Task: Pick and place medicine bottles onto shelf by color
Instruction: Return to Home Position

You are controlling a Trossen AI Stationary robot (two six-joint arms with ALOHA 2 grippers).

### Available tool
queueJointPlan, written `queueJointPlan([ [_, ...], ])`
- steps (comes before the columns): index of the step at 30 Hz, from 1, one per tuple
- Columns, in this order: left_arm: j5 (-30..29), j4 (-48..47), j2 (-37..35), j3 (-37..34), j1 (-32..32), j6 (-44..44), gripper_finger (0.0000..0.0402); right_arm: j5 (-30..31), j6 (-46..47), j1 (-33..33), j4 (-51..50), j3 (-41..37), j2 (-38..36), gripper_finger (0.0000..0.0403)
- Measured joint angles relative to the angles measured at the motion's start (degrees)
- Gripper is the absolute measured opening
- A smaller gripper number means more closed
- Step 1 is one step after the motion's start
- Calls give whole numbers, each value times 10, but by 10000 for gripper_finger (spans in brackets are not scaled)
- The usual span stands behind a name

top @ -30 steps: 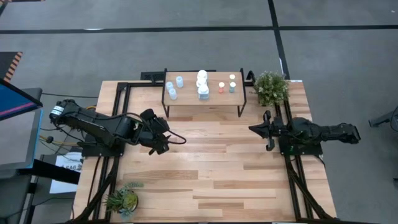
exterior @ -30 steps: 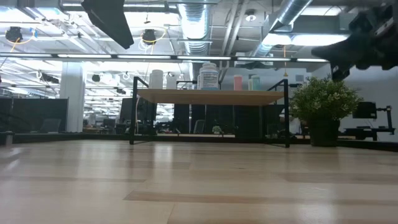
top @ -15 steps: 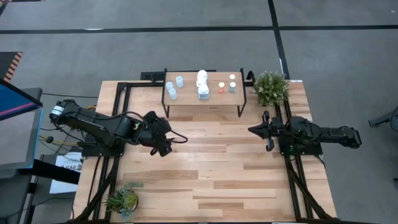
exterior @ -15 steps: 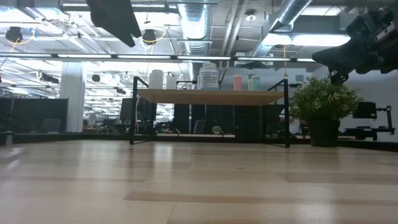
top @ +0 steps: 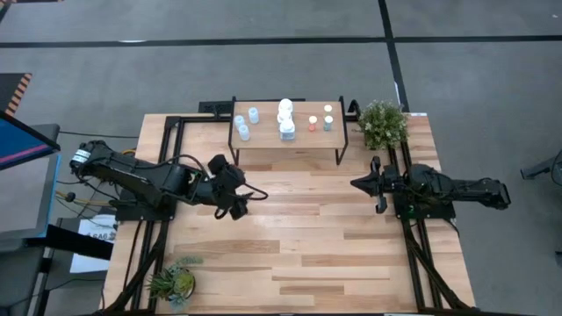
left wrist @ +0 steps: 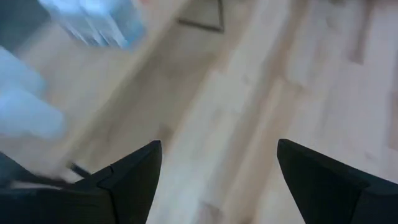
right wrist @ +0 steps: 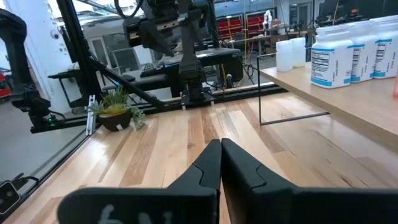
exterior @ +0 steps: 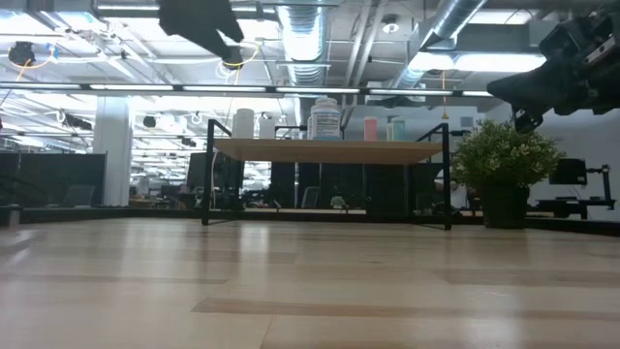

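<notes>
The shelf (top: 268, 147) stands at the table's far middle, and the medicine bottles rest upright on it. Light-blue-capped ones (top: 244, 123) stand at its left, white ones (top: 286, 118) in the middle, red and green ones (top: 320, 122) at its right. My left gripper (top: 241, 198) hovers open over bare table just in front of the shelf's left end, with nothing between its fingers (left wrist: 134, 171). My right gripper (top: 356, 183) is shut and empty, level above the table's right side. In the right wrist view the white bottles with blue labels (right wrist: 331, 61) show on the shelf.
A potted plant (top: 384, 124) stands at the far right corner beside the shelf, and a smaller one (top: 173, 282) at the near left. Black frame rails (top: 413, 254) run along both sides. Bare wooden tabletop (top: 307, 237) spreads in front of the shelf.
My left gripper has drifted a little toward the table's right and tipped upward, staying open. My right arm has dipped slightly and now lies straight across the table, its gripper still shut.
</notes>
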Motion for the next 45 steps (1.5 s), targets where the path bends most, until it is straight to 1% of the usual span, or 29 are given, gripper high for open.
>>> queueJointPlan([
  [2,-15,31,0,0,25,55,306,0,0,0,0,0,0,31],
  [3,-12,57,0,0,43,88,306,0,0,0,0,0,0,32],
  [7,71,169,0,0,125,207,306,0,0,0,0,0,0,33],
  [8,82,189,0,0,140,235,306,0,0,0,0,0,0,33],
  [12,119,228,-14,-1,181,320,306,0,0,0,0,0,0,31],
  [14,143,280,-35,-26,194,347,306,0,0,0,0,0,0,31],
  [15,156,327,-47,-45,199,357,306,1,0,0,0,0,0,32],
  [17,171,397,-74,-89,211,362,306,0,0,0,0,0,0,33],
  [19,174,423,-104,-131,221,357,306,0,0,0,0,0,2,33],
  [24,170,423,-192,-223,246,354,306,0,0,0,0,0,2,31],
  [30,182,386,-321,-302,263,341,306,0,0,0,0,0,2,33],
  [34,178,361,-408,-358,263,303,306,0,0,0,0,0,2,31],
  [37,183,364,-467,-401,262,273,306,0,0,0,0,0,2,32],
  [41,197,368,-546,-459,254,280,306,0,0,0,0,0,2,33],
  [45,221,390,-631,-515,242,317,306,0,0,0,0,0,2,31],
])
